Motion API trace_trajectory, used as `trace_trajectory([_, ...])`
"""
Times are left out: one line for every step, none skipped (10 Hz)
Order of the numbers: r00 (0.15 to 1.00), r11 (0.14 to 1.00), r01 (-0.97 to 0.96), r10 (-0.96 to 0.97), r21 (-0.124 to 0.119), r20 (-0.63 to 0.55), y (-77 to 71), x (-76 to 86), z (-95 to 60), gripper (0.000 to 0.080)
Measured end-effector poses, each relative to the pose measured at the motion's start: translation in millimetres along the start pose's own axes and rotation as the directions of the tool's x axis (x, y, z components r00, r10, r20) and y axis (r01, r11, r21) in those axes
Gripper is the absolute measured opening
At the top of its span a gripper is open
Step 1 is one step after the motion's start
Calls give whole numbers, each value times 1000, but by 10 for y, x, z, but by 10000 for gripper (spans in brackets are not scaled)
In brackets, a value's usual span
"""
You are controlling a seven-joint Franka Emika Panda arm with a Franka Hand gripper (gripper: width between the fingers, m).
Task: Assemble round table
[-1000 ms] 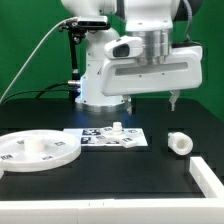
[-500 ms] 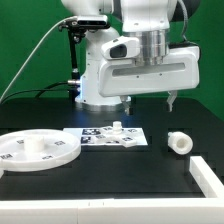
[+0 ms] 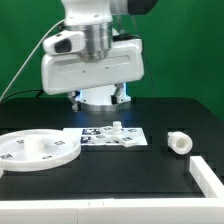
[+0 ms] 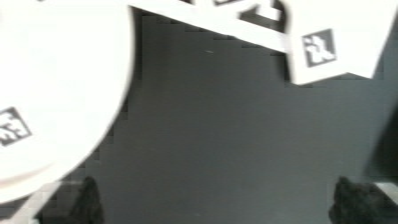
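Hovering above the black table (image 3: 165, 115), your gripper (image 3: 97, 96) hangs at 12 o'clock, taking the marker board (image 3: 137, 139) as the dial's centre in the exterior view. Its two fingers (image 4: 71, 203) are spread wide with nothing between them. The wrist view shows only dark table surface in the gap.

(a) The round disc (image 3: 38, 150) lies flat on the table at 8 o'clock, rim upward, with a raised hub at its middle. Its edge is just beside the board. In the wrist view you see its white curve near one finger, apart from it, and a tagged corner of the board beyond.

(b) The short cylindrical post (image 3: 178, 142) lies on its side at 3 o'clock, apart from the board.

(c) A small white part (image 3: 117, 128) stands near the board's middle. Its shape is a short upright cylinder with a wider base.

(d) A plain white block (image 3: 207, 175) sits at 4 o'clock, at the exterior view's right edge.
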State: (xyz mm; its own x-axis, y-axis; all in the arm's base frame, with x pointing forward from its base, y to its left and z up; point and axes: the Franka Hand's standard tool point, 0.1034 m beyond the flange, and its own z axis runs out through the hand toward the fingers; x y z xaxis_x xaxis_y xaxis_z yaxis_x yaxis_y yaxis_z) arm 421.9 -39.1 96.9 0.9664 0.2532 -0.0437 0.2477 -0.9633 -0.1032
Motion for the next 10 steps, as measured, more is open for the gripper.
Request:
trace_trajectory([1000,1000,-2,2,-1,1,-33,13,4,649])
trace_trajectory([1000,1000,2,-2,-1,2,-37,13,7,649])
trace_trajectory([1000,1000,0,0,-1,2,-33,11,7,649])
trace_trajectory([998,998,65,-65,3,4,37,-23,30,649])
trace_trajectory([994,994,111,-111,10,10,259,-117,79,649])
trace_trajectory([991,991,133,-133,14,15,513,-221,125,649])
trace_trajectory([985,985,174,-175,10,16,721,-300,212,649])
trace_trajectory([981,981,194,-194,-3,10,898,-377,361,649])
trace_trajectory([986,986,164,-164,8,19,849,-361,360,649])
trace_trajectory([985,985,173,-173,5,14,832,-337,336,649])
